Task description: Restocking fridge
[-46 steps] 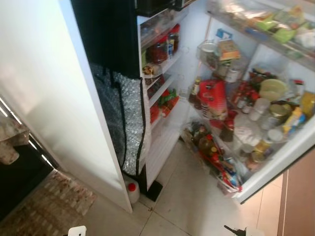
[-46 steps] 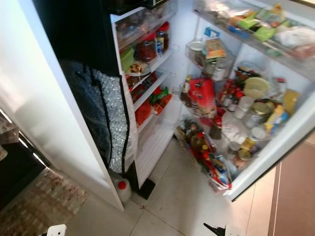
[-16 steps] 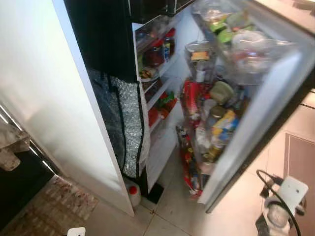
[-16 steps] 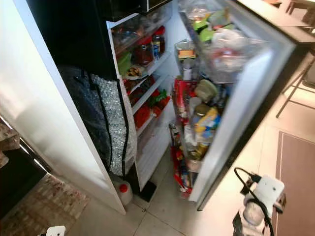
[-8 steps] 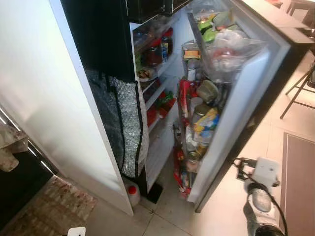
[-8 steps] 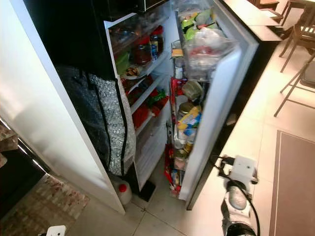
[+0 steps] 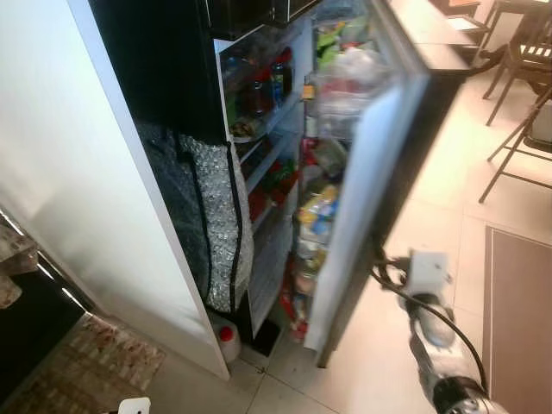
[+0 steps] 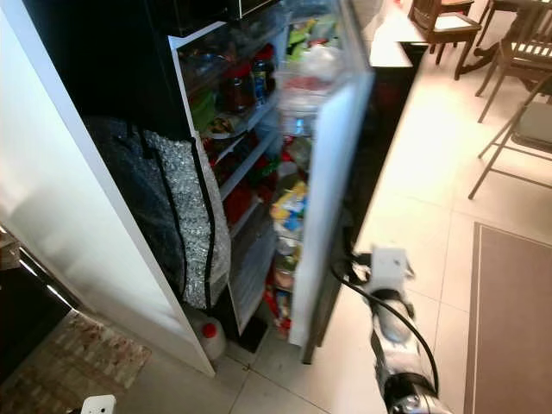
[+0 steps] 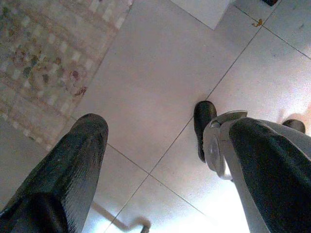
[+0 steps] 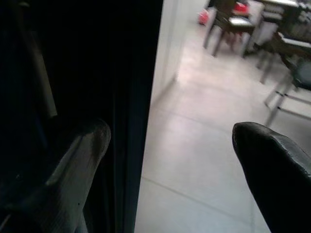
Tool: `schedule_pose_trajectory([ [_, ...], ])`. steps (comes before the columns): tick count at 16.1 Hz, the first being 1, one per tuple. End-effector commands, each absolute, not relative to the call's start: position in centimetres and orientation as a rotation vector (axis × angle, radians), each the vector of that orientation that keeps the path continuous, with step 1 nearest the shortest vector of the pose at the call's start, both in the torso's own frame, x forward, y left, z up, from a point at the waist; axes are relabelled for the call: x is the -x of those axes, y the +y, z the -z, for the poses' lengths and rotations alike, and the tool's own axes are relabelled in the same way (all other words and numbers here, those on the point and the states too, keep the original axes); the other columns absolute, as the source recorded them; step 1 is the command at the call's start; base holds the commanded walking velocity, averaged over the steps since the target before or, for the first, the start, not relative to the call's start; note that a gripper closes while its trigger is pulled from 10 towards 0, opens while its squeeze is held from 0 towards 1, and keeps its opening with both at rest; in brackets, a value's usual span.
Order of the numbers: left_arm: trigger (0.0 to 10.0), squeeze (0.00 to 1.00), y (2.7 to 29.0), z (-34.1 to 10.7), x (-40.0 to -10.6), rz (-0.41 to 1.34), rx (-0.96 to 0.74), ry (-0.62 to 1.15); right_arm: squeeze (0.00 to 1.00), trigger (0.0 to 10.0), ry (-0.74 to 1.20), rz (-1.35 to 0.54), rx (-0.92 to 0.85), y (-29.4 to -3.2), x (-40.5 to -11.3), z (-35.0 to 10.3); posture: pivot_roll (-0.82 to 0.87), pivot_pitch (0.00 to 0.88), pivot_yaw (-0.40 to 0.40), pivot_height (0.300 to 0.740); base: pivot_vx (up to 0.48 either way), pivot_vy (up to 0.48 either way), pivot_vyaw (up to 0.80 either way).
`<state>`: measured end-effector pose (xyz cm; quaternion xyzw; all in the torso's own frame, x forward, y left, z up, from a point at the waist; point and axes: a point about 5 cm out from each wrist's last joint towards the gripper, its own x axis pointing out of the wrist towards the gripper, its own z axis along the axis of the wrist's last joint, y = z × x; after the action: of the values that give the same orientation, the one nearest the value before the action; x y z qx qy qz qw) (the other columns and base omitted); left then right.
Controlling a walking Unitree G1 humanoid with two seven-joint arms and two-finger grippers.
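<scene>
The fridge stands open, its shelves packed with jars and red packets. Its white door is swung most of the way in, and its bins of bottles and tins show edge-on. My right arm reaches up from the lower right to the door's dark outer face. There my right gripper is open, one finger against the dark door and nothing held. Down by my side, my left gripper hangs open over the floor tiles.
A silver quilted bag hangs at the fridge's lower left. A white jug with a red cap stands on the floor below it. A patterned rug lies at left, a brown mat at right, chairs beyond. My foot is on the tiles.
The fridge door has swung from wide open to nearly edge-on. My right arm has risen from the picture's bottom edge to the door's outer side and followed it leftward.
</scene>
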<state>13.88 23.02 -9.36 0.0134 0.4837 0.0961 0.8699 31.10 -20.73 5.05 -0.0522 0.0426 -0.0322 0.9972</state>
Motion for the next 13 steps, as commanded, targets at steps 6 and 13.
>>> schedule_pose_trajectory([
  [6,10.0,0.00,23.1,9.4,-13.7,-0.202,-0.038,1.022,0.00,10.0,-0.091,-0.284,0.070,-12.9,-34.5,-10.3,-0.07,0.000,0.000,0.740,0.000,0.000,0.00],
  [13,10.0,0.00,22.8,9.4,-13.9,-0.202,-0.035,1.017,0.00,10.0,-0.081,-0.744,0.027,-5.6,-32.3,-10.3,-0.07,0.000,-0.006,0.740,0.000,0.000,0.00],
])
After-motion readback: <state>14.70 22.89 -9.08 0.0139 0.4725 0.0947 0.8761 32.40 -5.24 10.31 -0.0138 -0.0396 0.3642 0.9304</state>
